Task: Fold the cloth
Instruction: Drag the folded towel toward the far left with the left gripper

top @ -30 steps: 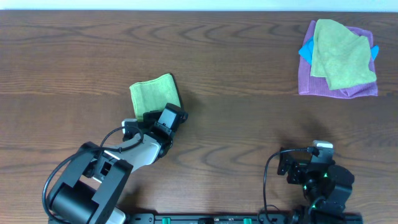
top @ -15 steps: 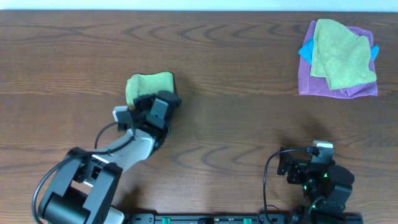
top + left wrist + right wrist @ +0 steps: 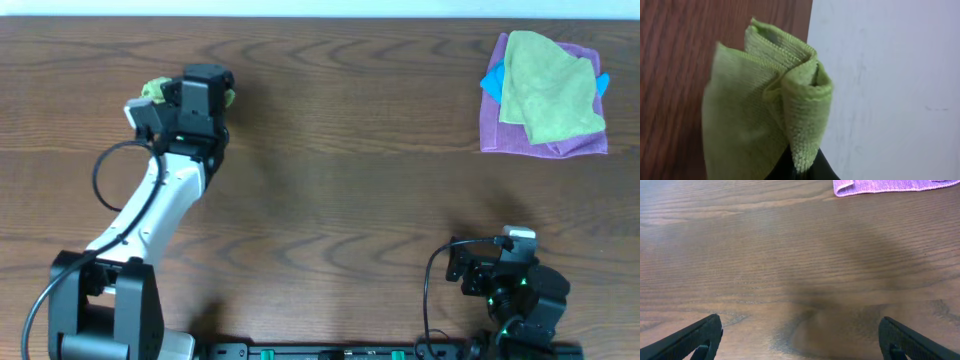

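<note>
Wood table (image 3: pixel 380 150), dark grain. Far right corner: purple cloth (image 3: pixel 500 135) under dull yellow-green cloth (image 3: pixel 550 90). Far left, by back edge: bright green cloth (image 3: pixel 765 110), bunched into upright folds, pinched at lower end in left gripper (image 3: pixel 192 90). Near front edge, right side: right gripper (image 3: pixel 799 321), fingers spread wide above bare wood.

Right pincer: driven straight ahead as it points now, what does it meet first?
Probably the bare table: the right pincer is open and angled down at the wood, nothing between. The purple cloth lies farther ahead, right of centre; depth is unclear.
</note>
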`<state>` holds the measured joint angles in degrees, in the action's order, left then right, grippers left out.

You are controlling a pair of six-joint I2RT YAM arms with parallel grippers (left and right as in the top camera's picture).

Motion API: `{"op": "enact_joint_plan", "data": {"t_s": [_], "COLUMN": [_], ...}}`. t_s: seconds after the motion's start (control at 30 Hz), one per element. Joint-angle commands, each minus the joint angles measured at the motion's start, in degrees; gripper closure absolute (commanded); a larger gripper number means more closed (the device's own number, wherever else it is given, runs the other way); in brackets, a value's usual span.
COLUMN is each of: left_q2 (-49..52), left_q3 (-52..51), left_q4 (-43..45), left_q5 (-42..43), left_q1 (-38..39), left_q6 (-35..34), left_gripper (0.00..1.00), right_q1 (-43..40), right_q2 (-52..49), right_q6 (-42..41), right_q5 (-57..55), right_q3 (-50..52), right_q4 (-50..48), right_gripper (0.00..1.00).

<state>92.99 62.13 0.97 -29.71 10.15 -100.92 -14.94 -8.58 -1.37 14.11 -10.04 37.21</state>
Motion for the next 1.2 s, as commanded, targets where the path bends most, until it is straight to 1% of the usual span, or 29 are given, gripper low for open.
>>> {"op": "enact_joint_plan", "data": {"t_s": [0.0,0.07,0.1,0.17,0.27,0.37,0.67,0.7,0.73,0.83,0.9,0.97,1.07,1.17], "left_q2": [-0.8,-0.4,0.1,1.6,4.9,9.8,24.1,25.6,27.8,30.7,31.5,31.7,31.7,31.7], "left_q3": [1.1,1.1,1.2,2.0,5.4,11.9,28.0,29.7,32.0,34.9,35.0,35.0,35.0,35.0], "left_q4": [-0.5,0.4,1.5,4.0,5.0,4.9,5.5,6.0,8.2,10.0,9.9,8.0,2.9,1.4], "left_q5": [2.6,3.8,5.0,7.2,10.1,12.7,17.7,18.8,21.0,25.5,28.5,31.5,32.8,35.8], "left_q1": [-0.8,-1.6,-2.3,-3.5,-5.2,-7.2,-11.6,-11.8,-12.0,-12.1,-12.1,-12.1,-12.2,-12.6], "left_q6": [3.5,3.8,5.2,10.2,16.6,22.8,25.3,26.2,29.4,34.5,38.0,41.4,44.4,47.1], "left_gripper": [0.94,0.93,0.94,0.94,0.94,0.94,0.94,0.93,0.94,0.93,0.93,0.93,0.93,0.94], "right_q1": [-0.4,-0.4,-0.4,-0.4,-0.4,-0.4,-0.4,-0.4,-0.4,-0.4,-0.4,-0.4,-0.4,-0.4], "right_q2": [0.1,0.1,0.1,0.1,0.1,0.1,0.1,0.1,0.1,0.1,0.1,0.1,0.1,0.1], "right_q6": [-0.5,-0.5,-0.5,-0.5,-0.5,-0.5,-0.5,-0.5,-0.5,-0.5,-0.5,-0.5,-0.5,-0.5], "right_q5": [0.0,0.0,0.0,0.0,0.0,0.0,0.0,0.0,0.0,0.0,0.0,0.0,0.0,0.0], "right_q3": [0.7,0.7,0.7,0.7,0.7,0.7,0.7,0.7,0.7,0.7,0.7,0.7,0.7,0.7], "right_q4": [0.3,0.3,0.3,0.3,0.3,0.3,0.3,0.3,0.3,0.3,0.3,0.3,0.3,0.3], "right_gripper": [0.01,0.01,0.01,0.01,0.01,0.01,0.01,0.01,0.01,0.01,0.01,0.01,0.01,0.01]}}
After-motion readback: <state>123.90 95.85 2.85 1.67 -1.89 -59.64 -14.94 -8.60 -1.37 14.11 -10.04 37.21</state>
